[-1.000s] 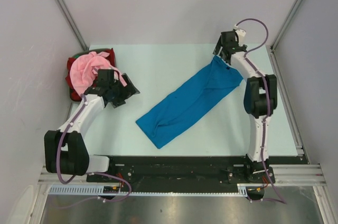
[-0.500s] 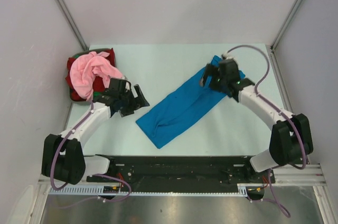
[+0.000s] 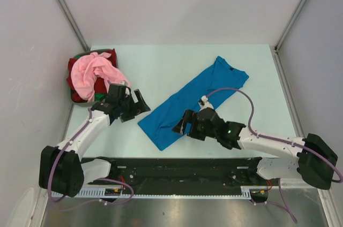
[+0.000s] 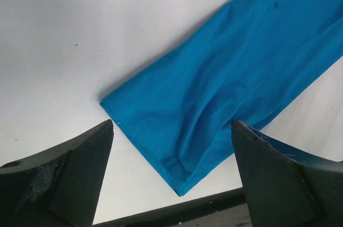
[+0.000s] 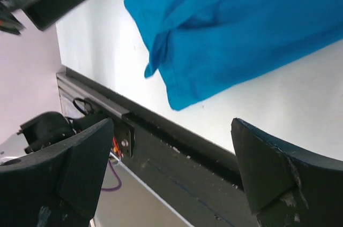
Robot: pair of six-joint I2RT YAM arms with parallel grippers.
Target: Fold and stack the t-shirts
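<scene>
A bright blue t-shirt point(image 3: 195, 100) lies folded into a long strip, running diagonally from near left to far right. My left gripper point(image 3: 137, 104) is open and empty, just left of the strip's near end; its wrist view point(image 4: 171, 130) shows that end point(image 4: 214, 88) between the fingers, below them. My right gripper point(image 3: 181, 126) is open and empty, low over the near edge of the strip point(image 5: 241, 18), pointing left. A light pink t-shirt point(image 3: 94, 70) is heaped on a red one point(image 3: 73, 82) at the far left, with a bit of green point(image 3: 80, 55) at the near side.
The heap sits in a dark grey basket point(image 3: 80, 101) at the table's left edge. A black rail point(image 3: 177, 168) runs along the table's near edge and also shows in both wrist views point(image 5: 177, 146) point(image 4: 187, 211). Grey walls close in the left, back and right.
My right arm has swung from the shirt's far right end across it to its near left end. My left gripper has moved right, closer to the shirt.
</scene>
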